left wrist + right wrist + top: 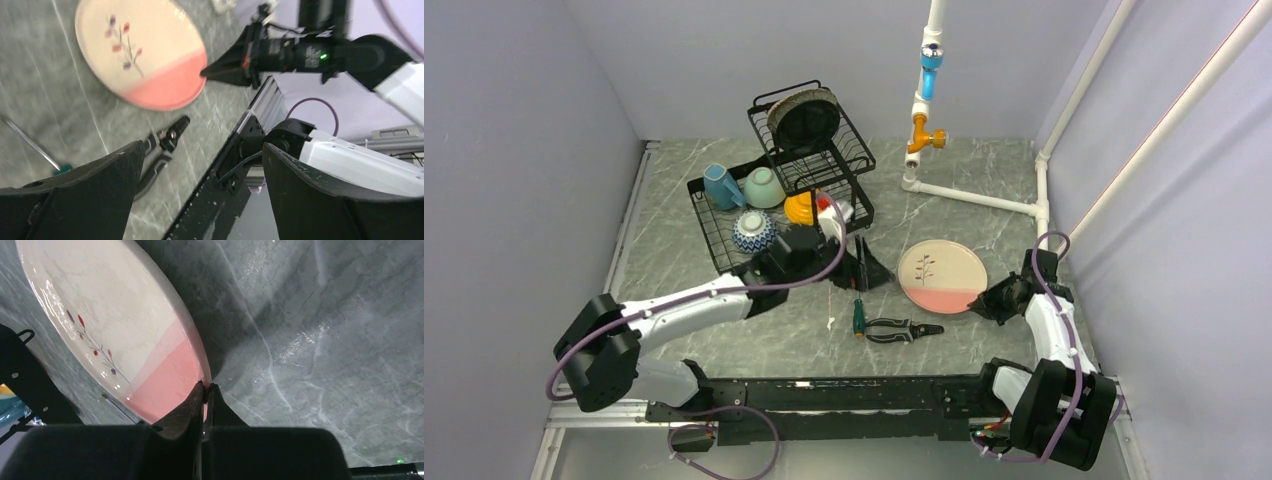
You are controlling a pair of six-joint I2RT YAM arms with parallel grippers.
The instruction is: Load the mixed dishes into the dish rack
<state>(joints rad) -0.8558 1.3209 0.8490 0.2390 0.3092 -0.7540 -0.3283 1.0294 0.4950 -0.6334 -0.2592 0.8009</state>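
The pink-cream leaf-sprig plate (941, 277) lies on the table right of centre. My right gripper (980, 300) is shut on its pink rim, as the right wrist view shows (206, 386) with the plate (115, 330) and a shadow under that rim. My left gripper (871, 270) is open and empty, between the dish rack (724, 250) and the plate. The left wrist view shows its gripper (202, 147) and the plate (140, 50). In the rack are the mug (720, 186), mint-green bowl (764, 187), orange bowl (802, 208), zigzag bowl (753, 231), grey plate (796, 103) and black plate (806, 125).
A green-handled screwdriver (859, 318) and black pliers (904, 329) lie on the table in front of the left gripper. The pliers also show in the left wrist view (162, 145). A white pipe frame with orange and blue fittings (924, 110) stands at the back right.
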